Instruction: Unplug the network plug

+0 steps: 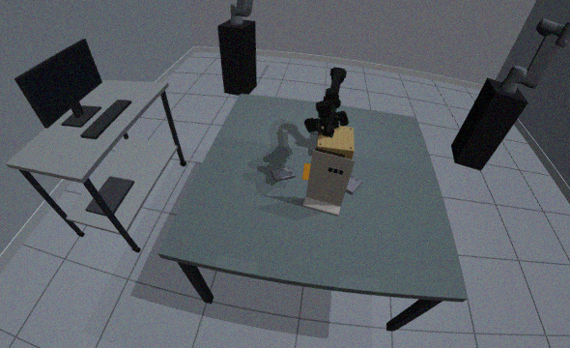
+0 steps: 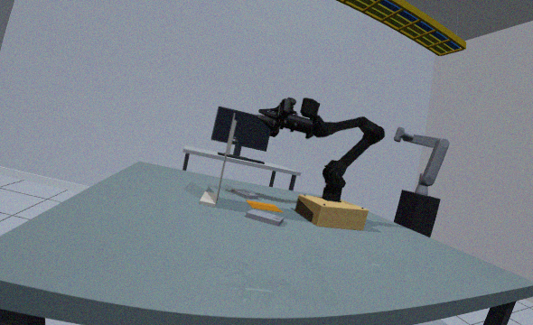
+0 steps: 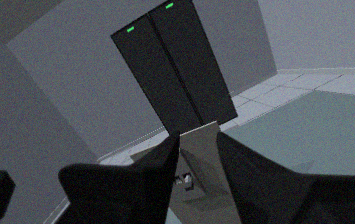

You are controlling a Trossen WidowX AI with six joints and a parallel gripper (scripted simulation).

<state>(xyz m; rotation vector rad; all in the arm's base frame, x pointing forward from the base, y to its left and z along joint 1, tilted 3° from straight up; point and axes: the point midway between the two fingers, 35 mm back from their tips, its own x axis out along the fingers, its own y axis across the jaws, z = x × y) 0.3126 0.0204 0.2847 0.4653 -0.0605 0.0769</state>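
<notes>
In the wrist view, the plug (image 3: 187, 180) appeared seated in the panel (image 1: 330, 186) (image 2: 225, 162) (image 3: 203, 147), near six o'clock from the gripper (image 1: 327, 130) (image 2: 266, 117) (image 3: 198, 135), partly open and empty. Its tilted fingers could have missed the tab, leaving the plug locked; rightward drift could have worsened that.

Matte black all over the arm (image 1: 330, 103) (image 2: 354, 149). Warm plywood yellow, dotted with dark screw spots, on the base box (image 1: 341, 138) (image 2: 342, 216). Plain orange for the marked square (image 1: 306, 171) (image 2: 265, 206). Muted grey-green across the table (image 1: 246, 217) (image 2: 203, 253) (image 3: 323, 135). Greyish beige on the upright panel (image 1: 330, 186) (image 2: 226, 158) (image 3: 203, 145). Pale grey, gridded with dark lines, over the floor (image 1: 401, 309) (image 2: 4, 194) (image 3: 283, 92).
</notes>
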